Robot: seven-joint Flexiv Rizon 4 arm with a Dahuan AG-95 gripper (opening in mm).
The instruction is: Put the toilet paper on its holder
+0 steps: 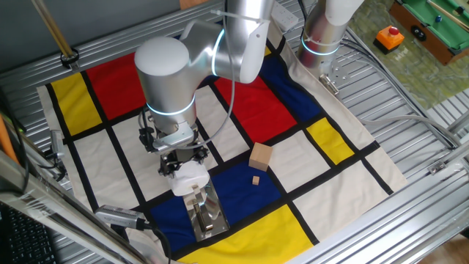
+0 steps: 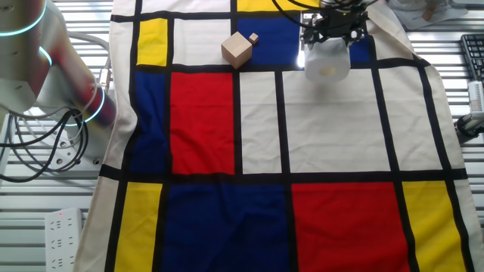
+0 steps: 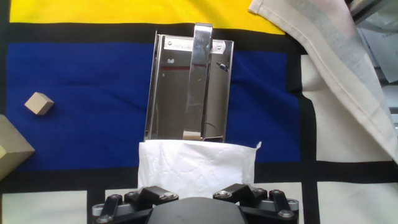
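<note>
Checkered tabletop [image 1: 344,147] cloth, lower centre: jaws clamp toilet paper [image 3: 196,163] at holder [image 3: 189,87] bar's free end; misaligned core could jam, shoving holder.

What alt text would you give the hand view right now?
The claw grips a white toilet paper roll at the near end of a chrome holder, whose bar runs lengthwise over a flat plate on a blue cloth panel. A small wooden cube lies to the left.
</note>
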